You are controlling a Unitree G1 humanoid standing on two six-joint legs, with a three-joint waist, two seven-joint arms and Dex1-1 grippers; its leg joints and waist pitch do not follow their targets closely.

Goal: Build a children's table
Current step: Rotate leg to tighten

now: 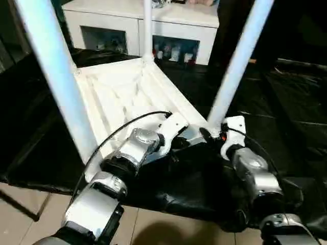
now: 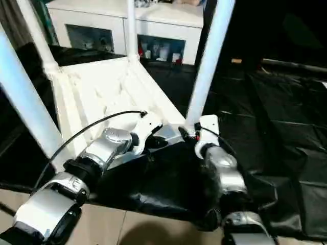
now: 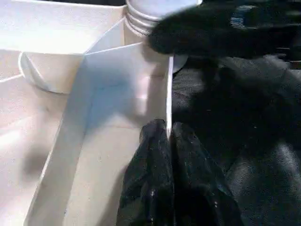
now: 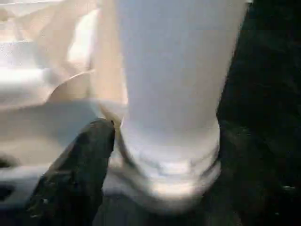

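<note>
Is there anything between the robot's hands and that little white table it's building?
Nothing visible. The left hand is shut on the thin edge wall of the upside-down children's table, and the right hand sits right at the base of the near leg, its fingers either side of it.

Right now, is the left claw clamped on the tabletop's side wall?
Yes: the left claw has its black fingers shut on the tabletop's thin white side wall.

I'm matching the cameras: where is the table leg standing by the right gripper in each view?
Left eye: leg right of centre, slanting upward.
Right eye: leg near centre, slanting upward.
Left wrist: its ringed base at the top edge.
Right wrist: leg close up, mid-picture.
Shared landmark: the tabletop rim beside its base.
</note>
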